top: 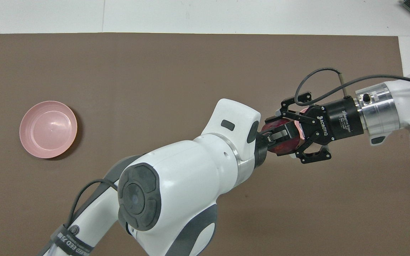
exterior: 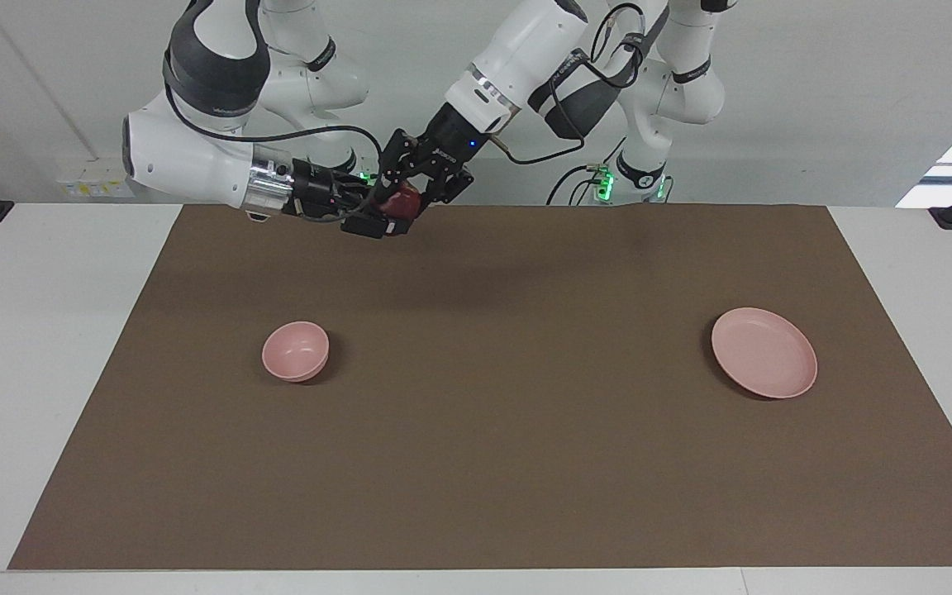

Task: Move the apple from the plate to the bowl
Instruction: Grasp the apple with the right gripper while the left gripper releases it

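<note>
Both grippers are clamped on the small, glossy dark red apple [exterior: 401, 201], held in the air between them. The left gripper [exterior: 406, 201] comes down onto it from the arm based at the left arm's end, fingers closed on the fruit. The right gripper [exterior: 383, 216] comes in level from the right arm's end, and its fingers are closed on the same apple too. In the overhead view the left gripper [top: 279, 136] and right gripper [top: 287, 134] meet tip to tip, with the apple [top: 284, 146] between them.

The pair sits over the brown table mat [exterior: 492, 463], near the middle of its depth. From overhead it covers most of the small deep pale pink bowl [top: 301, 128]. In the facing view that bowl [exterior: 295, 351] stands on the mat well below the grippers, nothing in it.

The wide flat pale pink plate [exterior: 763, 353] lies well apart toward the left arm's end, bare, about level with the bowl.
</note>
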Tool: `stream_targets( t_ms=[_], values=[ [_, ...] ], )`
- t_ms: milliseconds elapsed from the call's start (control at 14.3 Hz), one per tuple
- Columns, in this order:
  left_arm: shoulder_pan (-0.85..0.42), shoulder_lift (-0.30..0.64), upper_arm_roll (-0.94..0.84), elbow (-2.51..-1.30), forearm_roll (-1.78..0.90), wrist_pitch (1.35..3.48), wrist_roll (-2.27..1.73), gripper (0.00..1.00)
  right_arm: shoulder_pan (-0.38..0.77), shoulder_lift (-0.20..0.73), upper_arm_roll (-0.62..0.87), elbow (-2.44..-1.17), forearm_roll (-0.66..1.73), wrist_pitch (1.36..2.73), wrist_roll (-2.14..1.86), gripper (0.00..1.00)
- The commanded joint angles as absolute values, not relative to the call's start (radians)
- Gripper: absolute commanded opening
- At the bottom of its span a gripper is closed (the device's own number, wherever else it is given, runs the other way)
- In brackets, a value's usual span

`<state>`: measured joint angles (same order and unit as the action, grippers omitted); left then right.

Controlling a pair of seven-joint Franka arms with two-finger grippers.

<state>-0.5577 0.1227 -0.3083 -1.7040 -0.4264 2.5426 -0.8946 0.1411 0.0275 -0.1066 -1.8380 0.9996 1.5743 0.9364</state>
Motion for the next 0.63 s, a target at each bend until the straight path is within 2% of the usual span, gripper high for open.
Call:
stream_targets(
  t_ms=[0, 140, 209, 279, 349, 558],
  values=[
    [-0.568, 0.138, -0.293, -1.68, -0.419, 2.559, -0.911, 0.2, 0.123, 0.014, -0.104, -1.855, 1.037, 1.534, 0.888, 0.0],
    [-0.568, 0.138, -0.293, -1.68, -0.419, 2.559, -0.911, 0.29, 0.123, 0.015, -0.104, -1.853, 1.034, 1.534, 0.887, 0.0],
    [-0.566, 0.138, -0.293, -1.68, -0.419, 2.559, -0.91, 0.5, 0.123, 0.015, -0.104, -1.852, 1.034, 1.534, 0.887, 0.0],
    [-0.566, 0.138, -0.291, -1.68, -0.417, 2.559, -0.91, 0.82, 0.123, 0.015, -0.104, -1.85, 1.031, 1.534, 0.887, 0.0],
    [-0.566, 0.138, -0.291, -1.68, -0.416, 2.559, -0.907, 1.0, 0.123, 0.015, -0.104, -1.85, 1.029, 1.534, 0.887, 0.0],
    [-0.563, 0.137, -0.291, -1.683, -0.417, 2.553, -0.899, 1.0, 0.121, 0.015, -0.104, -1.85, 1.022, 1.534, 0.871, 0.0]
  ],
)
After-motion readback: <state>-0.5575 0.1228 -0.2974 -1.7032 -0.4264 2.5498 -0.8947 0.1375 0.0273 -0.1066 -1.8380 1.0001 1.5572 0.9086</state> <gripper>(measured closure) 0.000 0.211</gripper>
